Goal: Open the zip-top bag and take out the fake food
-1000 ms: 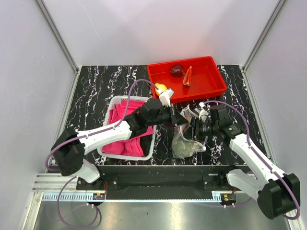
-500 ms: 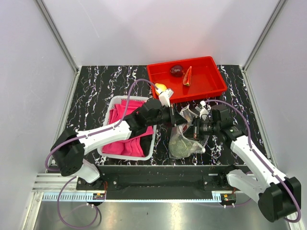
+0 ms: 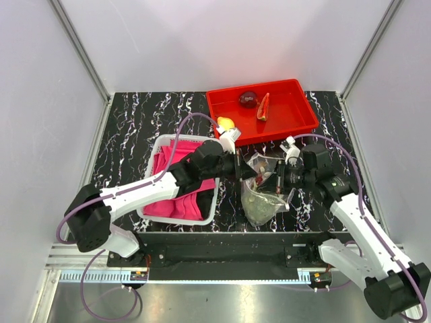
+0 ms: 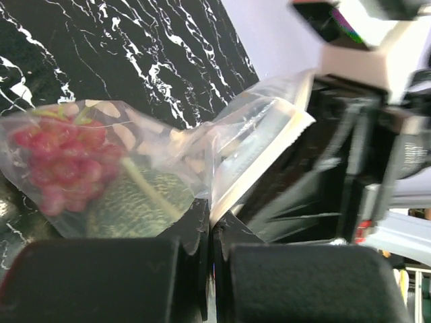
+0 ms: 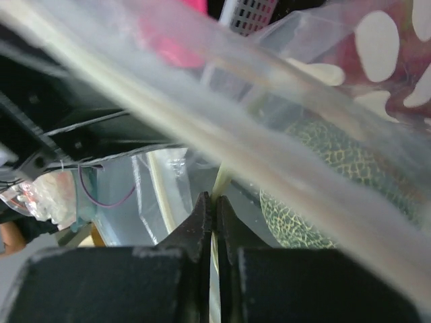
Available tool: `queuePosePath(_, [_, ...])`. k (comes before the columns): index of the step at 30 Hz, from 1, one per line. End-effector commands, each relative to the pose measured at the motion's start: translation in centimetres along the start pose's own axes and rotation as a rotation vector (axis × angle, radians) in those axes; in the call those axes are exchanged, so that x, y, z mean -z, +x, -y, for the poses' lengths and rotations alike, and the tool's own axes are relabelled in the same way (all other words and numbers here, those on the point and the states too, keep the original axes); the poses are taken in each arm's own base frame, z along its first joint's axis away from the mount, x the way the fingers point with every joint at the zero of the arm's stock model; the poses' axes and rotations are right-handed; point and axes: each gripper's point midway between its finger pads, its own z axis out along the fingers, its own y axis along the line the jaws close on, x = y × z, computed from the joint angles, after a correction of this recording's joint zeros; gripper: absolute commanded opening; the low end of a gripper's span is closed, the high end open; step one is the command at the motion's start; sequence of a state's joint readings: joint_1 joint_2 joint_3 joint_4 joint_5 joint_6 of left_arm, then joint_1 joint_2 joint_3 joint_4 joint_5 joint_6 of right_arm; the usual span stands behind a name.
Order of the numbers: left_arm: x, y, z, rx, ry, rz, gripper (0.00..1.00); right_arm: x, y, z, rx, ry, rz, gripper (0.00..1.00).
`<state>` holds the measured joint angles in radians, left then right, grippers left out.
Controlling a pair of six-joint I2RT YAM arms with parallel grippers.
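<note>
The clear dotted zip-top bag hangs between both grippers above the table's front middle. My left gripper is shut on the bag's left lip. My right gripper is shut on its right lip. Inside the bag are the green netted melon and the reddish-purple grapes. The dark red round fruit and the red watermelon slice lie in the red tray. The yellow-orange lemon lies in the tray's front left corner.
A white basket of pink cloth stands under my left forearm, left of the bag. The red tray is at the back right. Grey walls close the sides and the back.
The left gripper kept its hold on the bag, and the right gripper closed on it. The right gripper shifted right and back, spreading the bag's mouth wider, and the bag's body swung slightly.
</note>
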<state>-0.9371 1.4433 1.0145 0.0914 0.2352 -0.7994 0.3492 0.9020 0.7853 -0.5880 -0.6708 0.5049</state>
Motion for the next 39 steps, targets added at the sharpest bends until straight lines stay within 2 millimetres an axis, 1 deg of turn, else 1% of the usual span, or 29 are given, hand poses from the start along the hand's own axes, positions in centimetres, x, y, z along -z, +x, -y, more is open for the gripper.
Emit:
queuePosePath(1, [0.9, -0.8, 0.5, -0.052, 0.0, 0.031, 0.0, 2.4, -1.4, -3.2, 0.174, -0.066, 0.065, 0.0])
queuePosePath(6, [1.0, -0.8, 0.0, -0.063, -0.025, 0.028, 0.0, 3.9, -1.9, -5.2, 0.205, -0.099, 0.118, 0.0])
queuePosePath(7, [1.1, -0.7, -0.1, -0.063, -0.033, 0.028, 0.0, 4.3, -2.2, -5.7, 0.216, -0.104, 0.134, 0.0])
queuePosePath(10, [1.5, -0.7, -0.7, -0.07, -0.06, 0.036, 0.0, 5.2, -2.7, -6.2, 0.241, -0.093, 0.172, 0.0])
queuePosePath(12, [1.5, -0.6, -0.7, -0.079, -0.058, 0.028, 0.0, 5.7, -2.9, -6.7, 0.256, -0.098, 0.192, 0.0])
queuePosePath(13, [1.4, -0.4, -0.8, -0.079, -0.061, 0.018, 0.0, 5.9, -3.2, -7.3, 0.273, -0.115, 0.205, 0.0])
queuePosePath(15, [1.2, 0.0, -0.9, -0.073, -0.06, 0.003, 0.0, 6.0, -3.6, -7.7, 0.285, -0.124, 0.209, 0.0])
queuePosePath(16, [1.1, 0.0, -0.9, -0.06, -0.055, 0.005, 0.0, 6.5, -3.9, -8.5, 0.298, -0.14, 0.221, 0.0])
queuePosePath(18, [0.6, 0.6, -1.2, -0.044, -0.051, -0.009, 0.0, 6.7, -4.3, -9.3, 0.305, -0.165, 0.227, 0.0])
queuePosePath(19, [0.5, 0.5, -1.1, -0.04, -0.045, -0.003, 0.0, 7.1, -4.8, -10.4, 0.324, -0.202, 0.244, 0.0])
queuePosePath(21, [0.2, 0.8, -1.4, -0.034, -0.053, -0.009, 0.0, 7.5, -5.3, -11.7, 0.305, -0.239, 0.255, 0.0])
queuePosePath(22, [0.1, 0.9, -1.5, -0.027, -0.054, -0.012, 0.0, 8.0, -5.9, -12.9, 0.326, -0.273, 0.274, 0.0])
queuePosePath(24, [0.0, 1.0, -1.3, -0.025, -0.041, -0.016, 0.0, 8.7, -6.8, -14.3, 0.332, -0.306, 0.308, 0.0])
queuePosePath(27, [0.0, 0.9, -0.8, -0.027, -0.027, -0.013, 0.0, 8.8, -8.1, -15.0, 0.323, -0.313, 0.343, 0.0])
queuePosePath(28, [0.2, 0.8, -0.7, -0.026, -0.025, -0.008, 0.0, 8.9, -8.6, -14.9, 0.315, -0.3, 0.36, 0.0])
queuePosePath(30, [0.3, 0.7, -0.9, -0.026, -0.033, 0.0, 0.0, 9.0, -9.3, -15.4, 0.314, -0.304, 0.377, 0.0])
queuePosePath(31, [0.4, 0.8, -0.9, -0.031, -0.035, -0.001, 0.0, 9.4, -9.7, -16.0, 0.325, -0.313, 0.393, 0.0])
queuePosePath(33, [0.4, 0.7, -1.2, -0.042, -0.053, -0.002, 0.0, 9.7, -10.5, -16.6, 0.327, -0.313, 0.416, 0.0])
queuePosePath(34, [0.5, 1.1, -1.7, -0.05, -0.073, -0.018, 0.0, 10.6, -11.1, -17.5, 0.344, -0.318, 0.449, 0.0])
queuePosePath(35, [0.5, 1.1, -1.8, -0.054, -0.076, -0.02, 0.0, 11.0, -11.6, -18.0, 0.354, -0.315, 0.471, 0.0])
queuePosePath(36, [0.6, 1.3, -2.0, -0.055, -0.082, -0.02, 0.0, 11.9, -12.4, -18.8, 0.377, -0.312, 0.508, 0.0])
queuePosePath(38, [0.8, 1.5, -2.3, -0.06, -0.089, -0.02, 0.0, 12.9, -13.9, -19.1, 0.385, -0.269, 0.583, 0.0])
queuePosePath(39, [0.8, 1.7, -2.6, -0.064, -0.095, -0.025, 0.0, 13.6, -15.2, -19.2, 0.39, -0.23, 0.636, 0.0])
